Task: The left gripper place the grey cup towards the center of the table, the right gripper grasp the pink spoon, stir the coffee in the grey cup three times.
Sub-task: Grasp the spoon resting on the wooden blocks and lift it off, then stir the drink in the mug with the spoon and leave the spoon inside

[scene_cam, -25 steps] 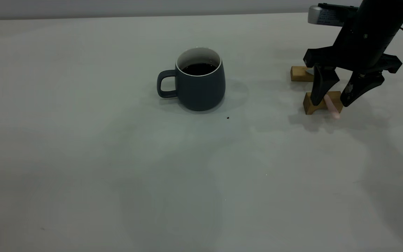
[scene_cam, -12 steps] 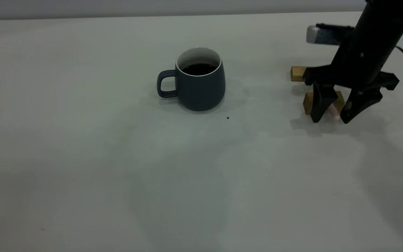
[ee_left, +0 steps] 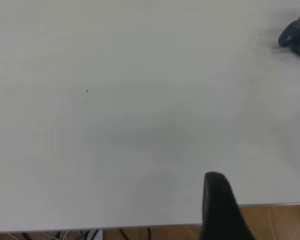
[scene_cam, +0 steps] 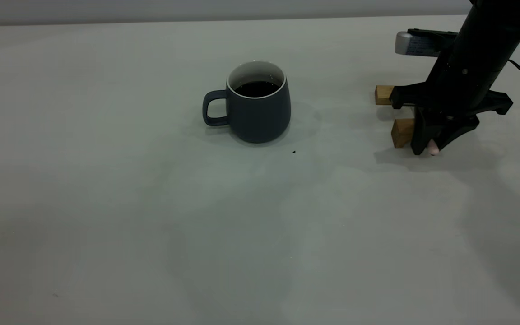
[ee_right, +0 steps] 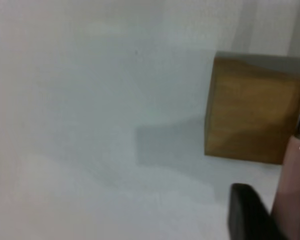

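The grey cup (scene_cam: 257, 108) stands upright near the middle of the table (scene_cam: 151, 216), handle to the left, with dark coffee (scene_cam: 256, 89) inside. At the far right my right gripper (scene_cam: 429, 149) is down at the table, shut on the pink spoon (scene_cam: 434, 149); only the handle's pale tip shows below the fingers. In the right wrist view the pink spoon handle (ee_right: 292, 190) lies against one black finger (ee_right: 247, 215). In the left wrist view my left gripper (ee_left: 262, 215) is open at the table's edge, far from the grey cup (ee_left: 297, 32).
Two tan wooden blocks (scene_cam: 384, 95) (scene_cam: 402, 132) sit just behind and left of the right gripper; the spoon rests across them. One of the wooden blocks (ee_right: 255, 110) is at the right of the right wrist view. A tiny dark speck (scene_cam: 294, 152) lies by the cup.
The right gripper dropped down over the spoon handle, and its fingers went from spread wide to closed on it. The cup has not moved.
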`<control>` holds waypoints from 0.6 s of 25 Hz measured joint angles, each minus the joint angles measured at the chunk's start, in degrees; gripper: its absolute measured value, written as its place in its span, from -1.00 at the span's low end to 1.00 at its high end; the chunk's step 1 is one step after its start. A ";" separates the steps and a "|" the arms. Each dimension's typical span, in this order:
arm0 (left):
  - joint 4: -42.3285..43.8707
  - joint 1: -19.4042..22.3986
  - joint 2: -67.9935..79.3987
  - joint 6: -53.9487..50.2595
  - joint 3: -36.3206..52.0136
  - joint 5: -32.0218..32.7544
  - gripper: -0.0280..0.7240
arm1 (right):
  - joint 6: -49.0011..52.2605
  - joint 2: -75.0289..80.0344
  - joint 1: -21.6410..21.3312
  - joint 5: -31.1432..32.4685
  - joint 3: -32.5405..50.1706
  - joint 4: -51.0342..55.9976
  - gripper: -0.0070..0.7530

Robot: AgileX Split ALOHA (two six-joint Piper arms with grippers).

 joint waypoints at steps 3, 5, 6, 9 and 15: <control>0.00 0.00 0.00 0.00 0.00 0.00 0.36 | 0.00 0.00 0.00 0.31 0.00 -1.16 -0.63; 0.00 0.00 0.00 0.00 0.00 0.00 0.36 | 0.00 -0.36 0.00 1.22 0.00 -2.62 -0.63; 0.00 0.00 0.00 0.00 0.00 0.00 0.36 | 0.00 -0.90 -0.07 2.20 0.00 -3.00 -0.63; 0.00 0.00 0.00 0.00 0.00 0.00 0.36 | 0.00 -4.75 -0.07 5.97 0.00 -2.33 -0.63; 0.00 0.00 0.00 0.00 0.00 0.00 0.36 | -6.27 -12.01 -0.07 16.66 -1.11 22.27 -0.63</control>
